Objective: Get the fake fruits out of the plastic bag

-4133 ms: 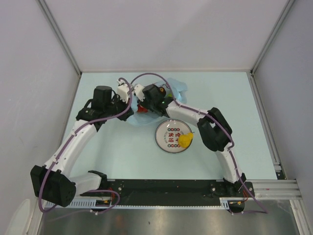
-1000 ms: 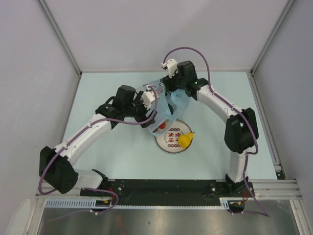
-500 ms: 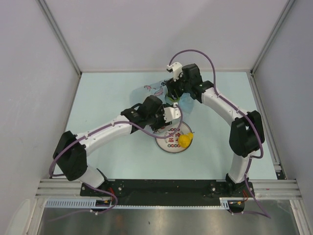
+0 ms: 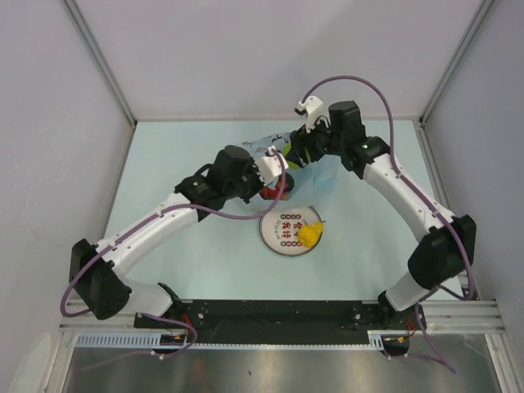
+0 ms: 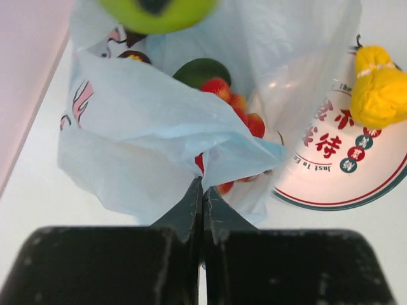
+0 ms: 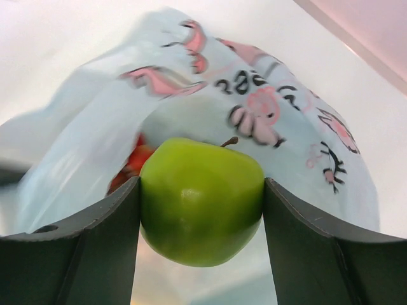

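Note:
The plastic bag (image 5: 140,133) is thin, light blue and printed, and it lies beside the white plate (image 5: 356,184). My left gripper (image 5: 202,182) is shut on a fold of the bag's near edge. Through the bag's mouth I see a dark green fruit (image 5: 202,70) and red berries (image 5: 240,109). My right gripper (image 6: 200,185) is shut on the green apple (image 6: 200,210), held in front of the bag (image 6: 267,114). From above, both grippers meet at the bag (image 4: 264,147), the left gripper (image 4: 277,169) just left of the right gripper (image 4: 296,155). A yellow fruit (image 4: 309,234) lies on the plate (image 4: 282,237).
Grey walls close the table on the left, back and right. The black rail with both arm bases (image 4: 278,315) runs along the near edge. The right arm arcs over the table's right half; the left arm crosses the left half.
My left gripper has shut on the bag's edge after standing open a second ago. The right gripper has carried the green apple a little to the right, out of the bag.

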Controlling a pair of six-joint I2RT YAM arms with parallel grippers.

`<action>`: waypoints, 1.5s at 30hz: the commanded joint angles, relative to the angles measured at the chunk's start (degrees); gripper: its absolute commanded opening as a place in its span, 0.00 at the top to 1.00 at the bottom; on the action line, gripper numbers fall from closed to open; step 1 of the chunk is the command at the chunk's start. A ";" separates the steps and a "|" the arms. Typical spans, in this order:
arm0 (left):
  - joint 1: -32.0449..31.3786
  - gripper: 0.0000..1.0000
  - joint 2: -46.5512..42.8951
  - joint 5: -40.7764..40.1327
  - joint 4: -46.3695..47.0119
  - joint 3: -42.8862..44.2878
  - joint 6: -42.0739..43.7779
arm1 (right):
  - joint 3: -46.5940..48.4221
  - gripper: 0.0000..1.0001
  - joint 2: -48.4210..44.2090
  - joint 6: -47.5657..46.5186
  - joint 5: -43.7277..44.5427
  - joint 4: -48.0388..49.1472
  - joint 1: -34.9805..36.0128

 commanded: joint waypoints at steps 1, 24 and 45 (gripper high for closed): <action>4.90 1.00 -0.57 6.05 -0.36 2.02 -9.65 | -2.68 0.79 -8.32 0.77 -12.12 -2.73 -0.05; 8.77 1.00 6.82 10.63 -4.23 9.23 -10.81 | -61.04 1.00 -48.58 -23.65 13.54 32.36 28.24; 10.79 1.00 0.06 10.01 -1.60 4.93 -10.81 | -50.32 1.00 -27.67 -10.95 17.21 41.29 19.81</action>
